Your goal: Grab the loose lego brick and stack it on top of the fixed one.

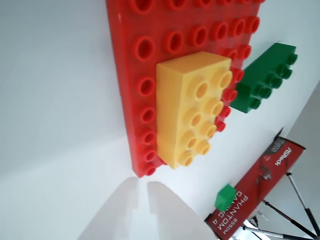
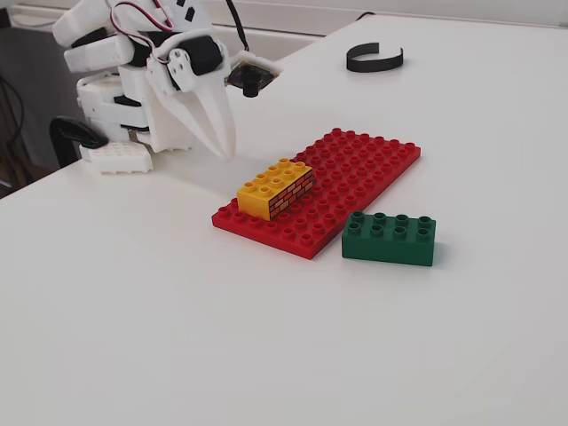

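A: Where's the green brick (image 2: 389,237)?

B: On the desk (image 2: 160,319), just beside the red plate (image 2: 355,169), by its right-hand long edge in the fixed view. Flat, studs up, nothing holding it. In the wrist view, beyond the plate's far side, top right.

A: And the yellow brick (image 2: 276,188)?

B: Pressed onto the plate near one corner, brick-wall print facing the fixed camera. Top studs bare, ready for stacking.

A: Arm?

B: Pulled back toward its base, well apart from both bricks. Jaws (image 2: 224,135) pointing down, closed or nearly so, gripping nothing; only a thin slit between the white tips at the bottom of the wrist view.

A: So nothing grabbed yet. Best way in?

B: Probably open wide first, while up high. Then over the plate and the yellow brick to the green one, with enough height not to clip the yellow. Down with one finger on each long side, across the short width, centred along the length for a level lift.

A: Risks?

B: Plate edge right against one short end of the green brick, but room for a finger on each long side; a nudge could push the brick away or skew it. Grip low enough to hold, high enough to clear the desk. Later, studs lined up square over the yellow before pressing.
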Robot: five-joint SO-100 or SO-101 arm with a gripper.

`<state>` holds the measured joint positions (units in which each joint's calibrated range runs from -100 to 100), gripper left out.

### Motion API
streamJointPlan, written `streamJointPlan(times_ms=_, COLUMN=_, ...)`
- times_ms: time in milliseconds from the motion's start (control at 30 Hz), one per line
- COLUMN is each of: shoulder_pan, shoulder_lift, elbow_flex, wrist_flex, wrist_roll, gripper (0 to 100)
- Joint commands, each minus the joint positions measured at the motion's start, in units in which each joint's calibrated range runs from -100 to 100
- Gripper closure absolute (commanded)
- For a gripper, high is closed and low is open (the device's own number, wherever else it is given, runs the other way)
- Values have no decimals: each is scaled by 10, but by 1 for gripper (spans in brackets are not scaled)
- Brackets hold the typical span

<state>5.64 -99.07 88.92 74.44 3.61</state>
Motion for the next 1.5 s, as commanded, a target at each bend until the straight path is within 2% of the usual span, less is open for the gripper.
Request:
streamJointPlan(times_ms=0, shoulder_pan=-25, shoulder_lift=31, elbow_flex=-84, wrist_flex=12, wrist_roll=5, gripper=99)
streamJointPlan(times_ms=167, shoulder_pan=-36, shoulder_lift=238, elbow_flex=-262, wrist_flex=-5, wrist_roll=-6, gripper=99)
streamJointPlan(times_ms=267, shoulder_pan=-35, shoulder_lift=409, elbow_flex=-394, wrist_flex=-20, wrist_roll=-38, gripper=99)
streamJointPlan(times_ms=567, shoulder_pan=-44, shoulder_lift=848, elbow_flex=-772, wrist_flex=41, wrist_roll=-166, gripper=99)
streamJointPlan(times_ms=933, shoulder_pan=-50, shoulder_lift=1114, elbow_flex=-1088, wrist_flex=78, wrist_roll=-319, gripper=99)
streamJointPlan(times_ms=1233, shoulder_pan=-53, shoulder_lift=1262, elbow_flex=-1172, wrist_flex=80, wrist_roll=-395, gripper=98)
streamJointPlan(times_ms=1333, shoulder_pan=-50, shoulder_lift=1279, elbow_flex=-1172, wrist_flex=86, wrist_roll=-407, gripper=92)
streamJointPlan(times_ms=1467, shoulder_pan=-39, shoulder_lift=1290, elbow_flex=-1172, wrist_flex=92, wrist_roll=-418, gripper=72)
